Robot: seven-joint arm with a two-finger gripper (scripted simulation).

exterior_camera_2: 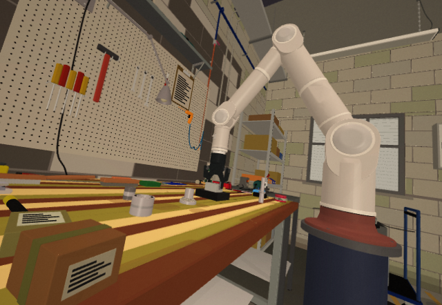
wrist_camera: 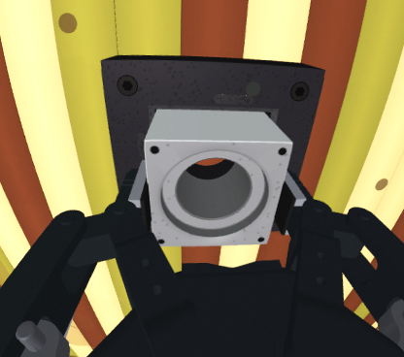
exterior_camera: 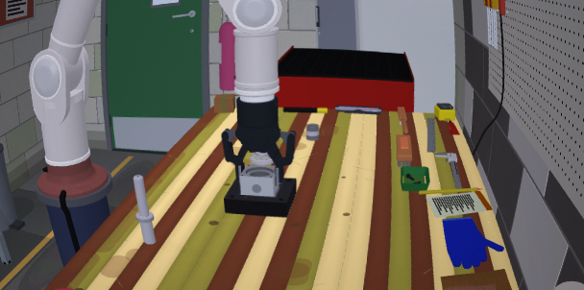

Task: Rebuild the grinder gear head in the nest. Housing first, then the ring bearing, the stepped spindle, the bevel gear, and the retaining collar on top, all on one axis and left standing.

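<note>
The black nest (exterior_camera: 260,196) (wrist_camera: 212,99) is partly covered by the grey housing (exterior_camera: 259,180) (wrist_camera: 216,181), which stands upright in its recess with its round bore facing up. My gripper (exterior_camera: 259,161) (wrist_camera: 215,196) comes straight down over the housing, and its finger pads lie against the housing's two side faces, so it still grips the block. The stepped spindle (exterior_camera: 144,210) stands upright near the bench's left edge. A small grey ring-shaped part (exterior_camera: 312,131) sits beyond the nest. From the second side camera, a grey knurled cylinder (exterior_camera_2: 141,204) and a flanged part (exterior_camera_2: 188,197) stand on the bench.
The bench's left edge (exterior_camera: 129,192) runs close to the spindle. A red tool chest (exterior_camera: 346,79) closes the far end. Along the right side lie a green bin (exterior_camera: 415,178), a blue glove (exterior_camera: 465,241), a caliper (exterior_camera: 451,165) and a tape measure (exterior_camera: 444,111).
</note>
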